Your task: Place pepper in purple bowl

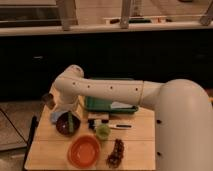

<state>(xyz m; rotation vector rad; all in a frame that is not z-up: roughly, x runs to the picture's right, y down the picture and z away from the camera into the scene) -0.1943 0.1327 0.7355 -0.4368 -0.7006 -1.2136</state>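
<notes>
1. The gripper (61, 113) hangs just above the purple bowl (66, 125) at the table's (42, 150) left side; whether its claw is open cannot be told.
2. The pepper (70, 123) stands in the bowl, long axis near vertical, slightly tilted.

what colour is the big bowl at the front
Bright orange, in the camera view; the gripper is over the purple bowl.

Our thick white arm (112, 91) reaches from the bulky white shoulder housing (182, 125) leftward to a rounded elbow joint, then bends down toward the small round dark purple bowl (63, 125). Our two-finger gripper (61, 115) hangs at that bowl's upper rim, the wrist pointing downward above it.
</notes>
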